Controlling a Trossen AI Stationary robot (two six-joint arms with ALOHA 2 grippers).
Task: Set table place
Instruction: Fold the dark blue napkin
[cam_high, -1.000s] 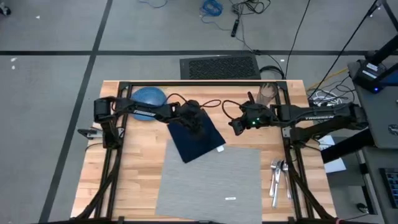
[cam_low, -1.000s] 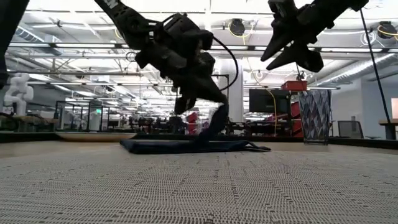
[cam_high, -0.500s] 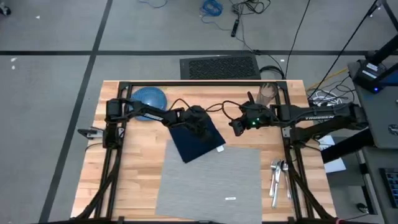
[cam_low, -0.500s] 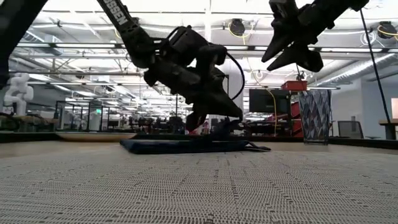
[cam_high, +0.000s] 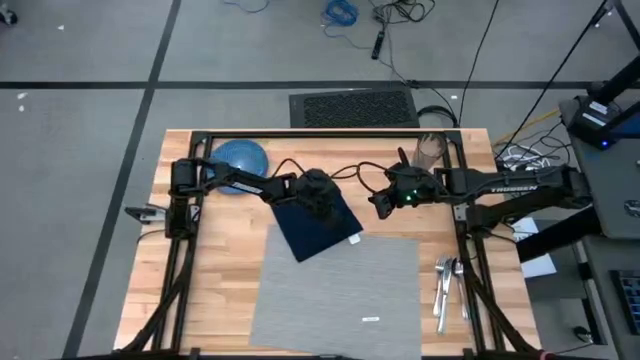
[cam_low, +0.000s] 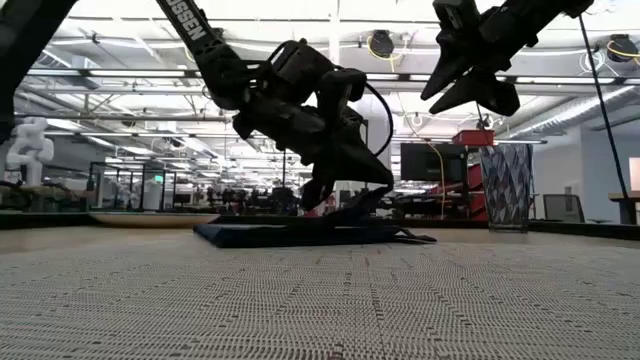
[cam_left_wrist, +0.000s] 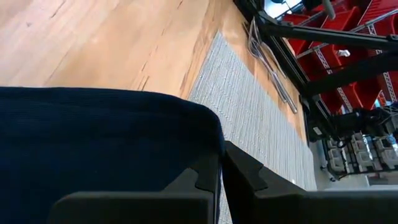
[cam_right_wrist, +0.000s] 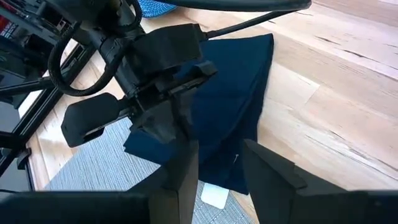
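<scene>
The dark navy napkin (cam_high: 318, 230) lies flat on the table (cam_high: 220, 270), its near corner overlapping the far edge of the light-grey placemat (cam_high: 340, 295). My left gripper (cam_high: 321, 199) reaches in from the left and is shut on the napkin's far part. My right gripper (cam_high: 378, 205) hangs open above the table just right of the napkin, touching nothing; it shows high up in the low view (cam_low: 470, 95). The blue dish (cam_high: 238, 160) sits at the far left. My left gripper pinches a raised fold of the napkin (cam_left_wrist: 210, 146) between its two fingers (cam_left_wrist: 186, 186), on the napkin's far side. The fingers slant down from the table's left. The pinched bit stands just above the cloth (cam_low: 358, 206); the rest lies flat on the table.
Cutlery (cam_high: 447, 285) lies on the wood right of the placemat. A clear glass (cam_high: 430, 150) stands at the far right. Black frame rails (cam_high: 185, 260) run along the table's sides. Bare wood shows left of the placemat.
My left gripper has gone down and toward the table's right edge, still shut on the napkin. The flap of cloth that stood upright under it now sits a little lower, still raised above the rest of the napkin. My right gripper has kept still.
</scene>
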